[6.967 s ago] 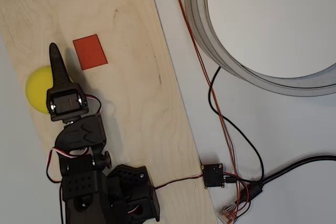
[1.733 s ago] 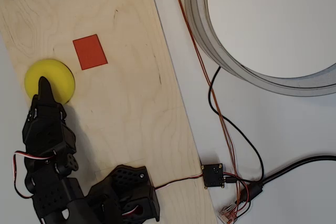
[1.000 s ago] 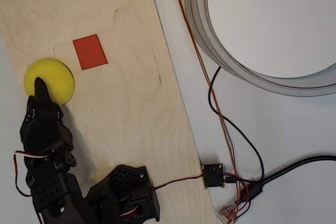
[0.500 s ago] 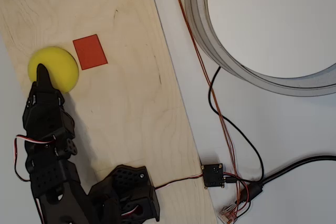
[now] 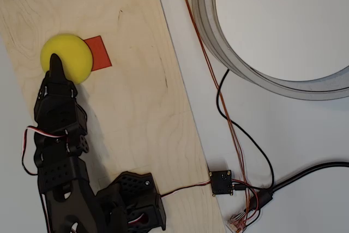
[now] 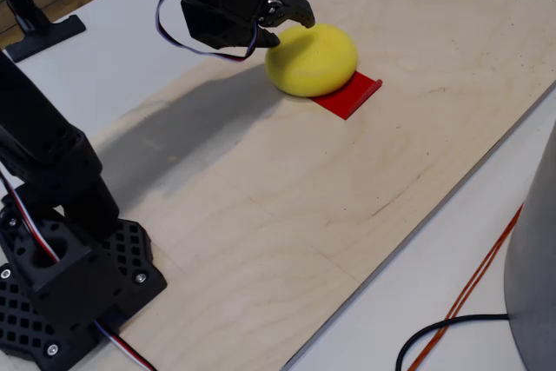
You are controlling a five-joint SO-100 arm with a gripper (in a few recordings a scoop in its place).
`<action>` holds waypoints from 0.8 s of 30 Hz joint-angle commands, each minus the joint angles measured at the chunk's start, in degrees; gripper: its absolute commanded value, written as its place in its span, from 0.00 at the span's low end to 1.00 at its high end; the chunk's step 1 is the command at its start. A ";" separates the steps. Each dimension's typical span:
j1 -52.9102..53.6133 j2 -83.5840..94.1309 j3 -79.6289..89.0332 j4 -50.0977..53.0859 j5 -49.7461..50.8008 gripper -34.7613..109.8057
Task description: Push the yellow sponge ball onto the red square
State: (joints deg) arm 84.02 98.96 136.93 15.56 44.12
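Pressing its partly open fingers against the near-left side of the yellow sponge ball (image 5: 66, 58), the black gripper (image 5: 54, 61) had the ball overlapping the left part of the red square (image 5: 100, 53) on the plywood board (image 5: 131, 107), leaving a short push rightward to centre it.

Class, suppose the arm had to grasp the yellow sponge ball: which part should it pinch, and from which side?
Probably across the yellow sponge ball at its widest middle, descending from above. It is round, so any pair of opposite sides serves, and the top is clear; the gripper sits at its lower-left edge.
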 commanded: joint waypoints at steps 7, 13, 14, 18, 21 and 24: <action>4.31 0.88 -2.02 0.44 0.18 0.36; 6.50 0.18 -2.72 0.44 -0.44 0.36; 6.68 0.09 -2.81 0.44 -0.62 0.36; 7.65 -0.09 -2.81 0.44 -0.88 0.37; 8.70 -0.09 -2.55 0.44 -1.23 0.36; 9.93 -0.09 -2.20 0.44 -1.76 0.36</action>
State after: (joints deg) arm 91.76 98.09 135.70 15.47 42.45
